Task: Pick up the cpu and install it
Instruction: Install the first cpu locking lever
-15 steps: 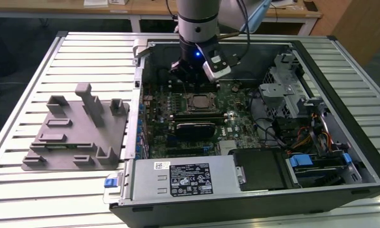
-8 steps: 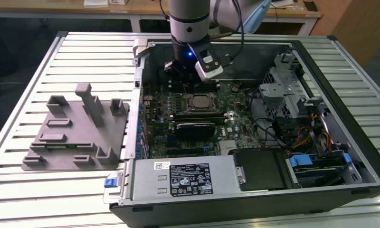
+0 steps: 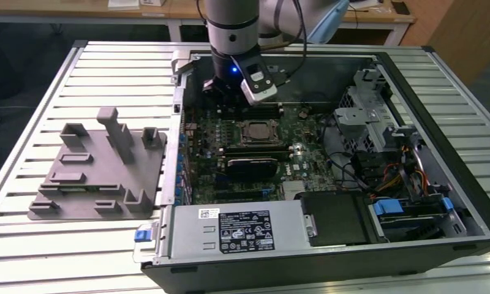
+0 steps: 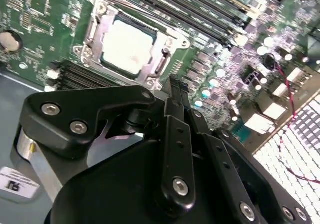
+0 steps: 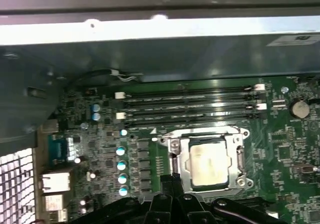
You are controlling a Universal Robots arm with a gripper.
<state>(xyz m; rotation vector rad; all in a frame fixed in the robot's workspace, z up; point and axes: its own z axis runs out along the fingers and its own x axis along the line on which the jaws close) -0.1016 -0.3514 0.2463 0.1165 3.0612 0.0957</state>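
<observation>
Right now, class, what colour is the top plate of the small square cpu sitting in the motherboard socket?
Silvery, pale metal; the small square cpu shows best in the second wrist view.

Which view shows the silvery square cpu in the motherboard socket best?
The first wrist view: the silvery square cpu faces the camera squarely inside its metal frame. The second wrist view shows it tilted and overexposed; the exterior view shows it small.

1. Gripper (image 3: 228,92) hangs inside the open computer case (image 3: 441,86), over the motherboard (image 3: 253,165) near the back wall.
2. The cpu (image 5: 207,164) sits in its socket, top uncovered, metal frame (image 5: 172,156) around it.
3. Memory slots (image 5: 190,106) lie just beside the socket.
4. Drive cage (image 3: 372,104) and cables (image 3: 392,177) crowd the exterior view's right.
5. Grey fixture (image 3: 98,171) stands outside the case, well apart.
</observation>
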